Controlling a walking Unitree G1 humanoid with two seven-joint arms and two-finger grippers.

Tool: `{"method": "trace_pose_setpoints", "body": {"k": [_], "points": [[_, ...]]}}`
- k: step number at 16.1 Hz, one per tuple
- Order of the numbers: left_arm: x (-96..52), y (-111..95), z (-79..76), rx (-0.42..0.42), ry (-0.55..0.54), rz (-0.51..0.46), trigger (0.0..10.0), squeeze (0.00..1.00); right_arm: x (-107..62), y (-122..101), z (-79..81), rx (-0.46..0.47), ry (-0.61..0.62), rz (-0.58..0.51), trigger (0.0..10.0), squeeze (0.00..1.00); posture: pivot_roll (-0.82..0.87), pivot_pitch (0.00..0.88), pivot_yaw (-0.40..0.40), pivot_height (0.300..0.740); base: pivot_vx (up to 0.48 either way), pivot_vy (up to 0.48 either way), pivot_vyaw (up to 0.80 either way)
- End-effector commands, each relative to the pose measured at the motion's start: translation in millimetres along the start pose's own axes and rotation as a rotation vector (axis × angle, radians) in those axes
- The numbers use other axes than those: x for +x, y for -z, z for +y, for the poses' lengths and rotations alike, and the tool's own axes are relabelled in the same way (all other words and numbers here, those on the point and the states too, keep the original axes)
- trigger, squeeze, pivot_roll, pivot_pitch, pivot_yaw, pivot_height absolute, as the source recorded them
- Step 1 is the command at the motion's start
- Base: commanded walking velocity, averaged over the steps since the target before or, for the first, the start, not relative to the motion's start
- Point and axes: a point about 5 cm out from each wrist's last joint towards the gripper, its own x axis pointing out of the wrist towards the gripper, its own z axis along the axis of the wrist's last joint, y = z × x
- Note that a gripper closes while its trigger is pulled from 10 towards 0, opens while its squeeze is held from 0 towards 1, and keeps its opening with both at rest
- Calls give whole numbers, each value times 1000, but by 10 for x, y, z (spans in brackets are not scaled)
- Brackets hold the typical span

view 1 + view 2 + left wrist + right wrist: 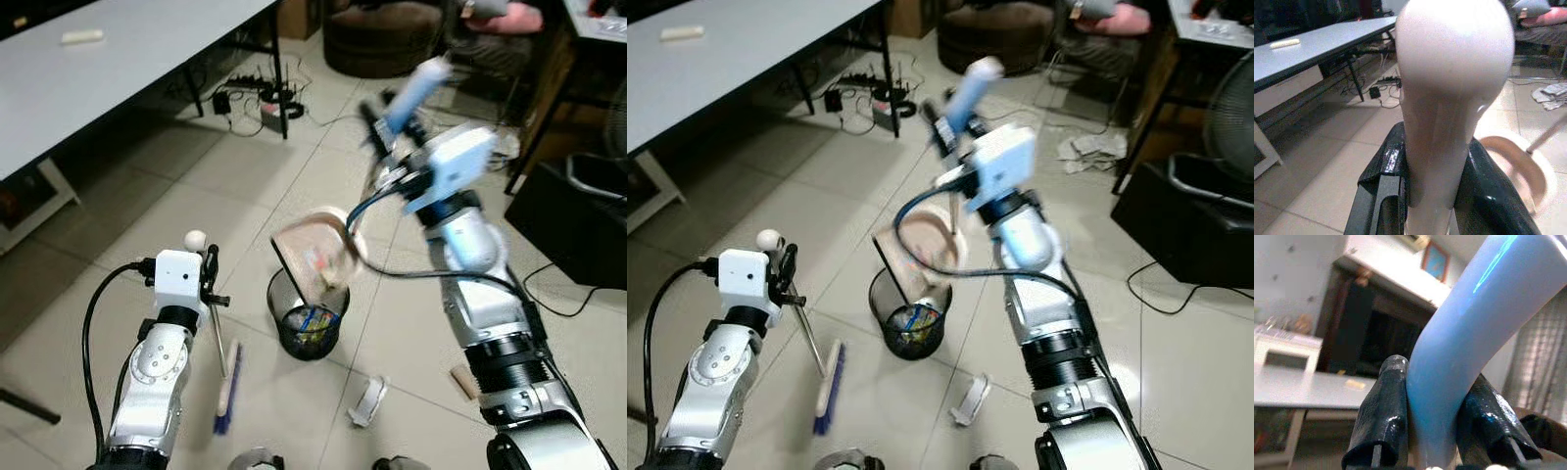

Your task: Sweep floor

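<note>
Tiled floor (pixel 147 215) holds a black bin (pixel 308 328). Right gripper (pixel 377 122) pinches the tilted tan dustpan's (pixel 318 257) blue handle; left gripper (pixel 208 266) pinches the broom (pixel 226 387).

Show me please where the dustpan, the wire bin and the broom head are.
dustpan (pixel 315 257), left eye view, on its tilted tray.
wire bin (pixel 308 345), left eye view, on its mesh wall.
broom head (pixel 828 387), right eye view, on its bristle bar.

Head views downward; wrist views close, blurry.

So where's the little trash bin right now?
The black mesh bin stands on the tiled floor between the robot's arms, directly under the tilted dustpan that the right gripper holds up, with the broom head lying to its left.
</note>
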Motion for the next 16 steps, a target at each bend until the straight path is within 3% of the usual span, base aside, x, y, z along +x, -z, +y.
{"method": "trace_pose_setpoints", "body": {"k": [1, 7, 12, 14, 15, 16], "points": [[49, -73, 19, 13, -15, -28, 10000, 0, 94, -157, 19, -68, -51, -89, 10000, 0, 12, 30, 55, 740, 0, 0, 0], [114, -94, 22, 11, -20, -19, 10000, 0, 177, -296, 210, -138, -227, -164, 10000, 0, 13, 46, 46, 740, 0, 0, 0], [129, -62, -49, 22, 18, -9, 10000, 0, 145, -353, 179, -190, -267, -159, 10000, 0, -6, 40, 60, 740, 0, 0, 0], [156, -71, -77, 32, 46, -11, 10000, 0, 174, -385, -79, -166, -104, -139, 10000, 0, 2, 35, 63, 740, 0, 0, 0], [175, -103, -80, 16, 69, -25, 10000, 0, 115, -495, -516, -117, 123, -111, 10000, 0, -11, 40, 83, 740, 0, 0, 0], [176, -106, -78, 8, 72, -26, 10000, 0, 93, -512, -581, -118, 150, -99, 10000, 0, -11, 40, 83, 740, 0, 0, 0]]}}
